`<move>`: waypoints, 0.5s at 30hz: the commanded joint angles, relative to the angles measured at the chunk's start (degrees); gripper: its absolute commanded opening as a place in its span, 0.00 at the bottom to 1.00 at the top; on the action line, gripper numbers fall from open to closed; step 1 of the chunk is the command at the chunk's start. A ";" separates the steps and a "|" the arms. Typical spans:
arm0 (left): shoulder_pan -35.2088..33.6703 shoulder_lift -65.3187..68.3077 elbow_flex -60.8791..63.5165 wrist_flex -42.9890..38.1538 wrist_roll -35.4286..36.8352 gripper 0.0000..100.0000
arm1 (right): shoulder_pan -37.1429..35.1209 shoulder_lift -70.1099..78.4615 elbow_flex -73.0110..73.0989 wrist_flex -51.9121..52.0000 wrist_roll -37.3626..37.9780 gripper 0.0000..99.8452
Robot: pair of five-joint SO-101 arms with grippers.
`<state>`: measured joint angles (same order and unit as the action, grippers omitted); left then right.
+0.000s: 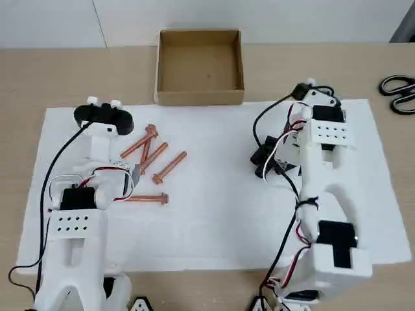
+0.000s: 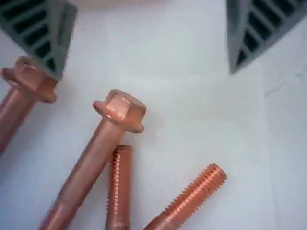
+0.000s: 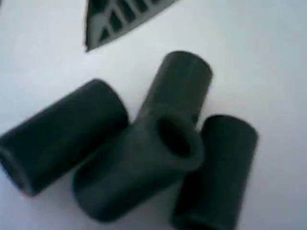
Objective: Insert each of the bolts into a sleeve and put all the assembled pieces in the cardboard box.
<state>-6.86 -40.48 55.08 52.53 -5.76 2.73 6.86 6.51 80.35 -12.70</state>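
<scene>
Several copper bolts point(image 1: 155, 159) lie loose on the white sheet point(image 1: 214, 227), left of centre. My left gripper point(image 1: 134, 176) hangs just over them. It is open: its grey fingertips point(image 2: 53, 43) stand wide apart above the hex heads of the bolts point(image 2: 120, 112), holding nothing. Several black sleeves point(image 1: 261, 157) lie in a heap right of centre, under my right gripper point(image 1: 275, 155). In the right wrist view the sleeves point(image 3: 168, 139) rest across one another, one bore facing the camera. One grey fingertip point(image 3: 120, 19) hovers clear of them. The cardboard box point(image 1: 157, 65) stands open at the back.
Black-handled scissors point(image 1: 399, 94) lie on the wooden table at the far right, off the sheet. The middle of the sheet between both arms is bare. Cables run along both arms.
</scene>
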 commanded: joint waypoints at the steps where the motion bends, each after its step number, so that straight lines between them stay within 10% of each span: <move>1: 0.35 0.09 -0.22 -1.23 0.18 0.21 | -0.22 1.19 -3.16 -1.45 -0.44 0.12; 15: 0.35 0.09 -0.22 -1.23 0.18 0.21 | -0.66 2.68 -3.16 -6.64 -0.62 0.13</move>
<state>-6.86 -40.48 55.08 52.53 -5.76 2.46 9.76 6.33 74.29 -12.70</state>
